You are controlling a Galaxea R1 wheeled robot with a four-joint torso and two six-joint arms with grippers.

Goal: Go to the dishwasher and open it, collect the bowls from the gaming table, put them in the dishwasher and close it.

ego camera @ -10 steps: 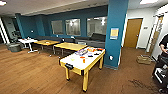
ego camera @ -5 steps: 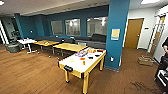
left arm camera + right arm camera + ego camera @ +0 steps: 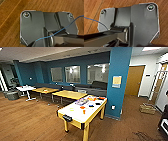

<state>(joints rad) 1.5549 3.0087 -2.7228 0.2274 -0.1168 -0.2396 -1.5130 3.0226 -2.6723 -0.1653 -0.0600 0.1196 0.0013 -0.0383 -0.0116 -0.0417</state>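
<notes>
The gaming table (image 3: 75,119), with yellow sides, yellow legs and a pale top, stands ahead on the wooden floor beside a blue pillar (image 3: 120,82). Several small colourful items lie on its far half. Among them are orange bowls (image 3: 92,99) and a purple one (image 3: 81,102), too blurred to count. The dishwasher is out of view. In both wrist views the arms hang over the robot's grey base, with wood floor (image 3: 10,15) (image 3: 91,8) around it.
Low wooden tables (image 3: 68,94) and a dark sofa (image 3: 95,88) line the blue back wall. A white table (image 3: 25,88) stands at the left. A wicker crate (image 3: 147,108) sits on the floor right of the pillar, near a wooden door (image 3: 134,80).
The whole head picture has shifted a little: the gaming table sits slightly lower and larger, so the camera has moved nearer. Nothing in the room has moved.
</notes>
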